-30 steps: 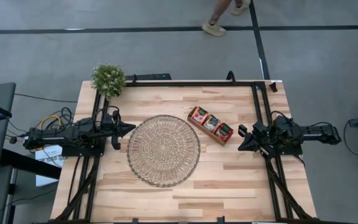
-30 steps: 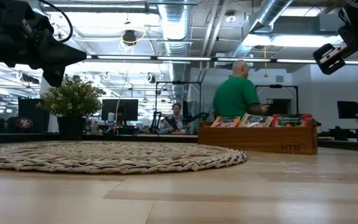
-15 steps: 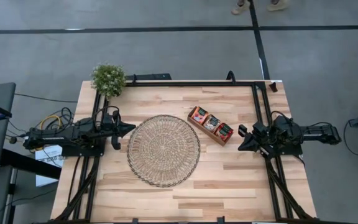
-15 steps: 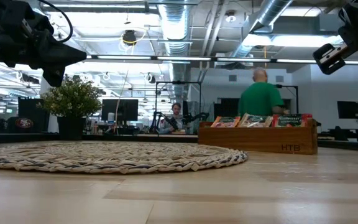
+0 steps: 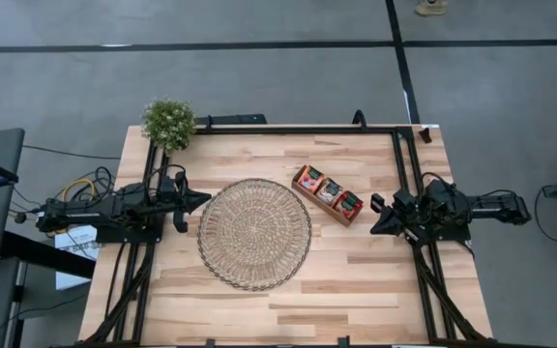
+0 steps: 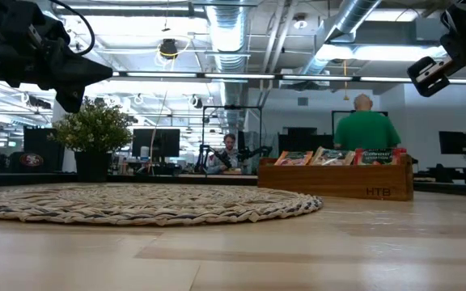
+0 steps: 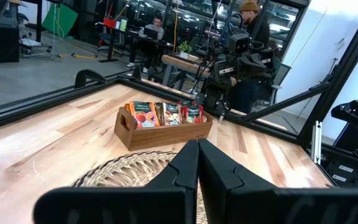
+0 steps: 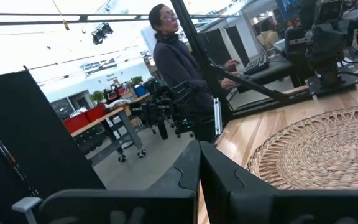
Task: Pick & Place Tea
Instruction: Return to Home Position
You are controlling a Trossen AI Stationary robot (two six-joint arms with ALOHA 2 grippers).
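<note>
Neither arm had moved: the left claw (image 5: 204,200) and right claw (image 5: 375,215) stayed pinched closed, empty. The tea (image 5: 330,190) sat in the tray (image 5: 319,207) near the right claw. Beyond the bench (image 5: 356,280), a green-shirted person (image 6: 366,129) had stepped rightward.

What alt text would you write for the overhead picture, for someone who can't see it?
Seen from above, a wooden table holds a round wicker mat at its centre and, beside it, a small wooden tray with tea sachets in three sections. Two dark robot arms wait at the sides, left gripper and right gripper shut and empty.
</note>
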